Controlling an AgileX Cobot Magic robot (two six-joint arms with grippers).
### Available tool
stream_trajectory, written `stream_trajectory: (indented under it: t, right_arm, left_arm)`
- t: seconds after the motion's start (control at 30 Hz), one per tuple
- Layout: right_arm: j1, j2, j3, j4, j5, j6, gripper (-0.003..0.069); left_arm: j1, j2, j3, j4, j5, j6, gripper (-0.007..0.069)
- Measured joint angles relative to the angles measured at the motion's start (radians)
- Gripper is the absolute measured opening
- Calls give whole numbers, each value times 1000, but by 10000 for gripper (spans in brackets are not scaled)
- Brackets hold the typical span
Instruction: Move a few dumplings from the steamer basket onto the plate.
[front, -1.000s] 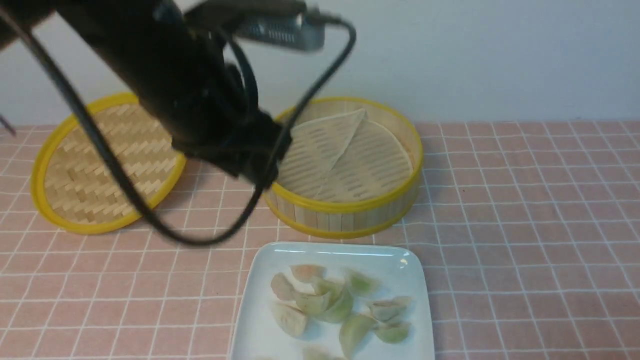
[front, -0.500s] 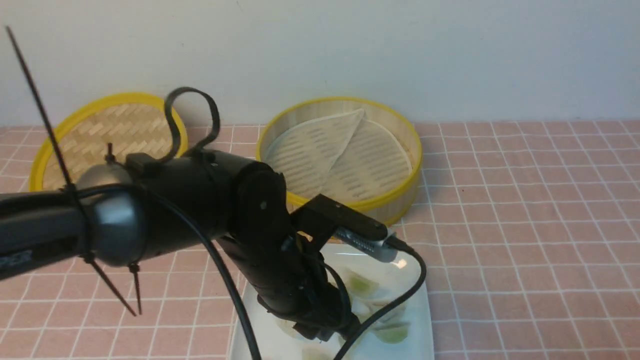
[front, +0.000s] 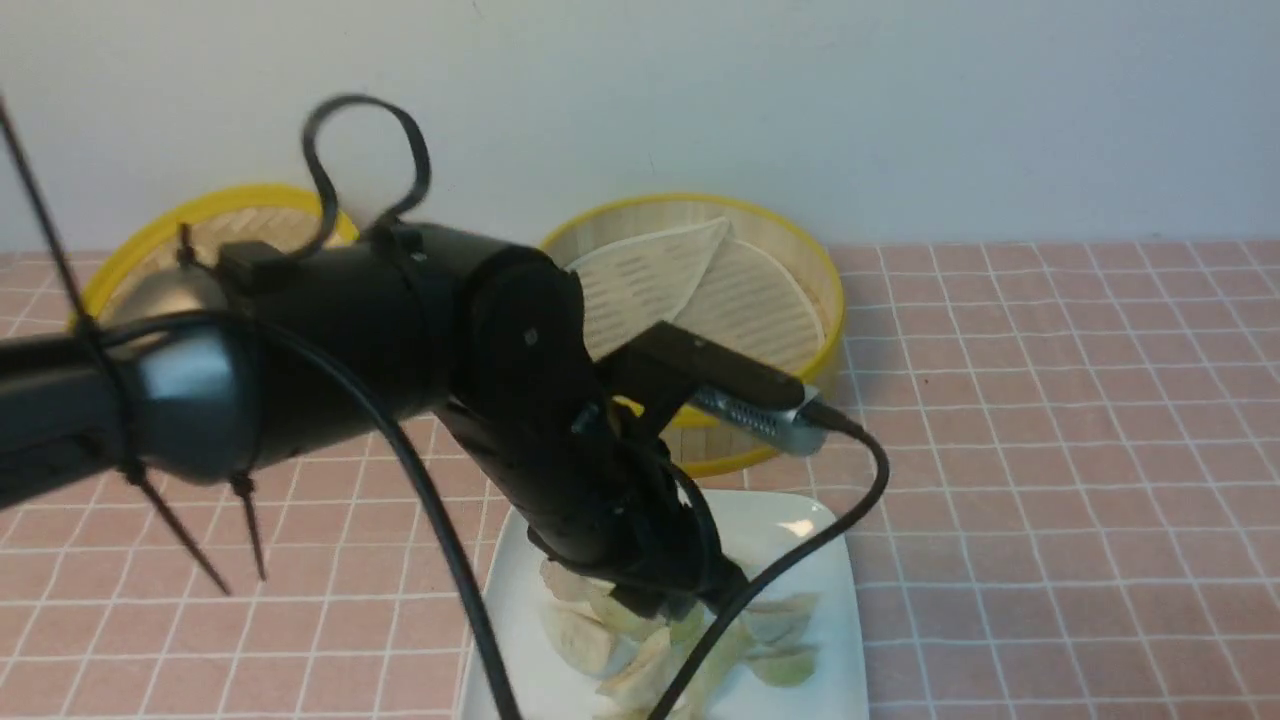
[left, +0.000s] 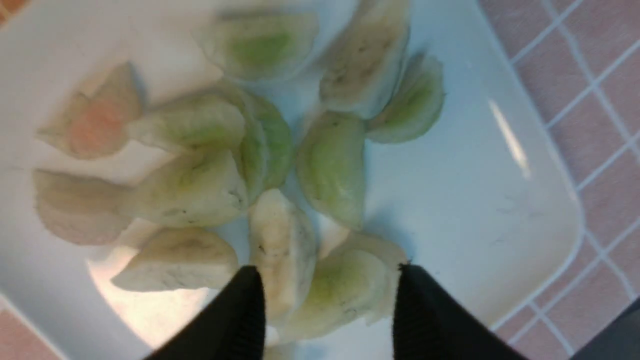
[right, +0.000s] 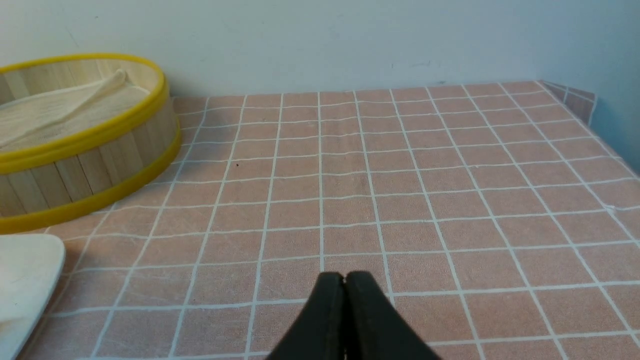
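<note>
The plate (front: 800, 540) lies near the front edge with several pale green and pinkish dumplings (left: 330, 165) piled on it. My left gripper (left: 327, 270) hangs just above this pile. Its fingers are open over two dumplings (left: 340, 290) side by side, one whitish and one greenish. In the front view the left arm hides much of the plate, with the left gripper (front: 660, 600) low over the dumplings (front: 780, 625). Behind the plate, the steamer basket (front: 835, 330) shows only its folded liner. My right gripper (right: 344, 275) is shut and holds nothing above bare cloth.
The flat woven lid (front: 230, 215) lies at the back left, partly behind the left arm. A pink checked cloth (right: 450, 190) covers the table, and a pale wall stands close behind. The basket (right: 90, 165) and a plate corner (right: 25, 270) show in the right wrist view.
My left arm has swung from beside the basket down to the plate. Over the last half second it has lifted slightly and dumplings on the plate have shifted.
</note>
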Motion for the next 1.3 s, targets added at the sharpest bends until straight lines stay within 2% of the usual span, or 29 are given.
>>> stream_trajectory:
  t: [0.03, 0.07, 0.13, 0.2, 0.4, 0.5, 0.83, 1.3]
  right_arm:
    - [0, 0, 0, 0, 0, 0, -14]
    - [0, 0, 0, 0, 0, 0, -14]
    - [0, 0, 0, 0, 0, 0, -14]
    - [0, 0, 0, 0, 0, 0, -14]
    - [0, 0, 0, 0, 0, 0, -14]
    - [0, 0, 0, 0, 0, 0, -14]
    - [0, 0, 0, 0, 0, 0, -14]
    - [0, 0, 0, 0, 0, 0, -14]
  left_arm:
    - [0, -50, -4, 7, 1, -7, 165]
    - [0, -97, -4, 12, 1, -8, 111]
    - [0, -182, 9, 19, -13, -13, 37]
    - [0, -304, 49, 25, -68, -26, 6]
    - [0, -660, 260, 30, -338, -26, -6]
    - [0, -790, 347, 28, -413, -26, -6]
    - [0, -1083, 409, 61, -426, -7, -6]
    - [0, -1108, 433, 180, -423, -6, -6]
